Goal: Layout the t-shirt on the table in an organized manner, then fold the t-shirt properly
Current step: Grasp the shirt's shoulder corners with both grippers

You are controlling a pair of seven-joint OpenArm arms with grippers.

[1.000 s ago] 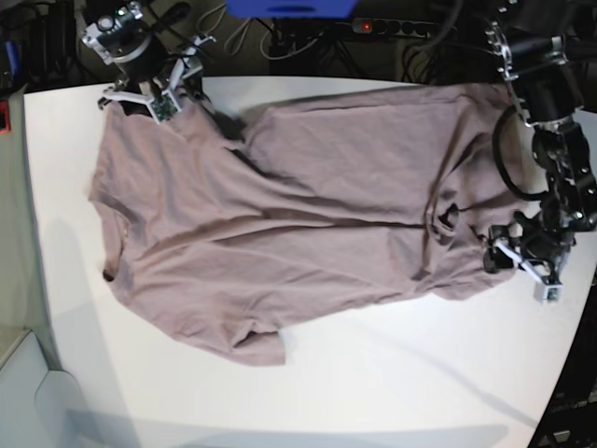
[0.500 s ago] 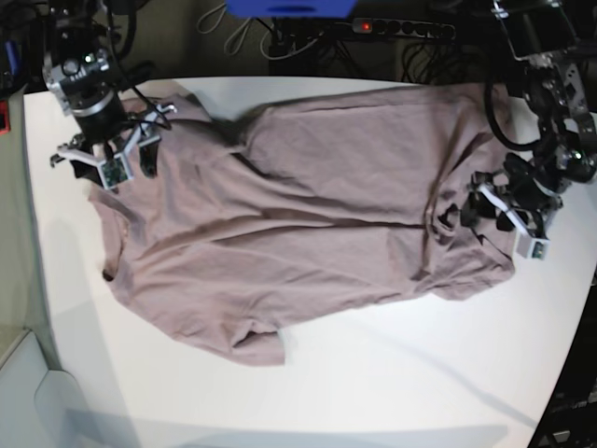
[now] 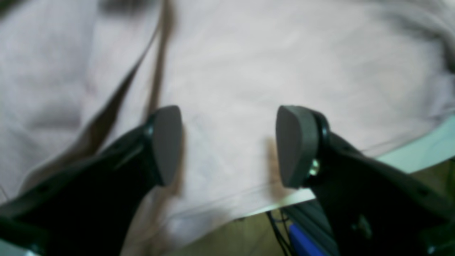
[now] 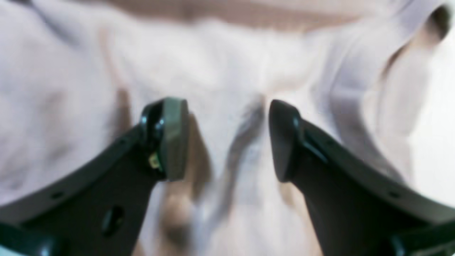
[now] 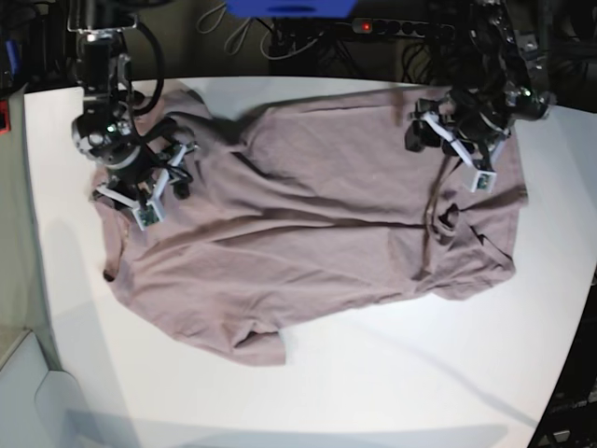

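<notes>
The mauve-pink t-shirt (image 5: 317, 215) lies spread and wrinkled across the white table (image 5: 392, 373), collar end to the left and hem to the right. My right gripper (image 5: 149, 187) hovers over the shirt's left shoulder area. In the right wrist view it is open (image 4: 227, 138), with creased cloth (image 4: 71, 89) below and nothing between its fingers. My left gripper (image 5: 457, 149) hangs over the shirt's far right part. It is open too (image 3: 227, 145), above flat cloth (image 3: 249, 64) near the hem.
A power strip with a red light (image 5: 392, 28), a blue object (image 5: 289, 7) and cables lie beyond the table's far edge. A pale grey object (image 5: 23, 383) sits off the near left corner. The table's edge (image 3: 419, 153) shows just past the hem.
My right gripper has moved from the shirt's far left corner down onto the shoulder area. My left gripper has moved from the near right hem up to the far right part. Both stay open.
</notes>
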